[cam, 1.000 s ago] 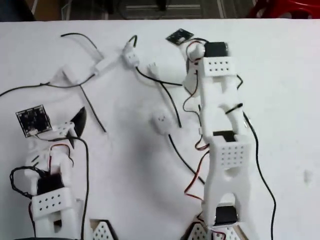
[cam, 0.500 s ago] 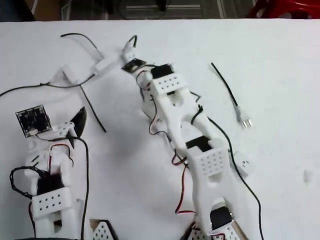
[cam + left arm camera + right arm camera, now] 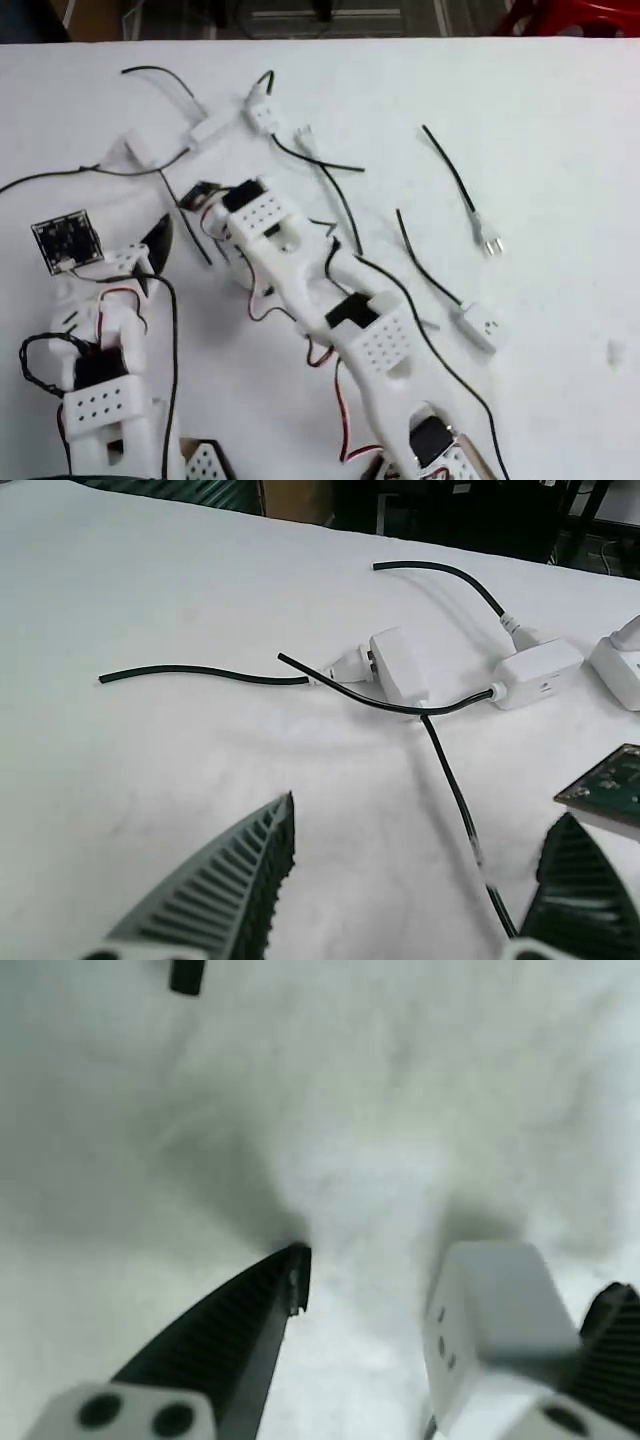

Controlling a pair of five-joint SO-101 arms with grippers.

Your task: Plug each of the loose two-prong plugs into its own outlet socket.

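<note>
Here, right arm stretched slantwise across the surface (image 3: 570, 110), its hand (image 3: 455, 1275) spread open, white socket block (image 3: 490, 1325) against one finger; left hand (image 3: 425, 815) gaping wide; loose two-prong plug (image 3: 488, 243) lying well apart from both.

No lettering, number or sign can be read. Any marks on the white plastic outlet socket (image 3: 478, 326) and the dark square circuit board (image 3: 67, 240) are too small to make out.
</note>
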